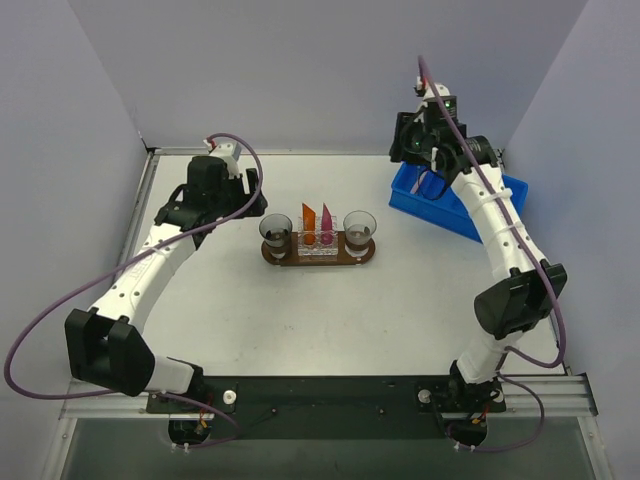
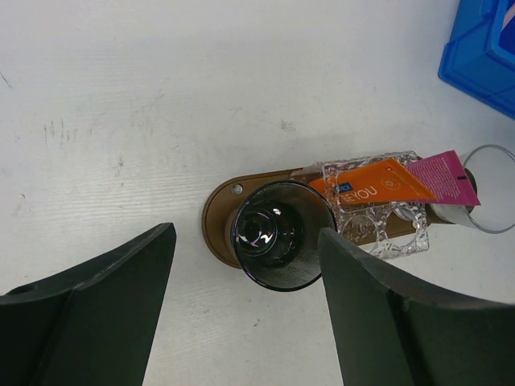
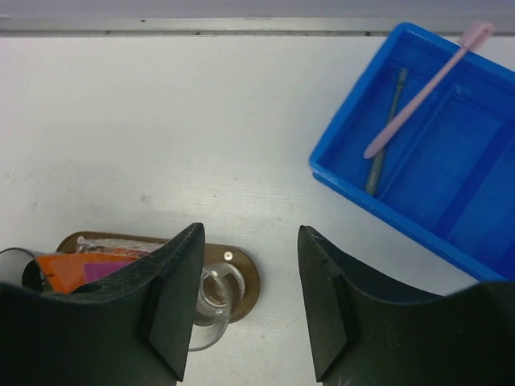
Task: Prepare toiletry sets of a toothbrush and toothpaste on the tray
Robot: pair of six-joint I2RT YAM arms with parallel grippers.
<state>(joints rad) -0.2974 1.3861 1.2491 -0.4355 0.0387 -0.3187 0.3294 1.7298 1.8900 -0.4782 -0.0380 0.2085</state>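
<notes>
The pale-pink toothbrush [image 3: 426, 87] lies slanted in the blue bin [image 3: 354, 186], its head at the far rim, next to a grey stick [image 3: 385, 133]. On the brown tray [image 1: 318, 262] [image 2: 219, 217] a clear rack [image 2: 378, 223] holds the toothpaste: an orange tube [image 2: 374, 183] [image 1: 309, 222] and a magenta tube [image 2: 442, 178] [image 1: 327, 226]. My right gripper [image 3: 249, 310] [image 1: 432, 183] hangs open and empty above the bin's near-left edge. Left of the tray, my left gripper [image 2: 245, 322] [image 1: 257, 196] is open and empty, its fingers apart from the dark cup [image 2: 282, 235].
A clear cup [image 3: 211, 299] [image 1: 359, 228] stands on the tray's right end and the dark cup [image 1: 276, 233] on its left end. The blue bin [image 1: 440, 205] sits at the back right. Grey walls close in the table on three sides.
</notes>
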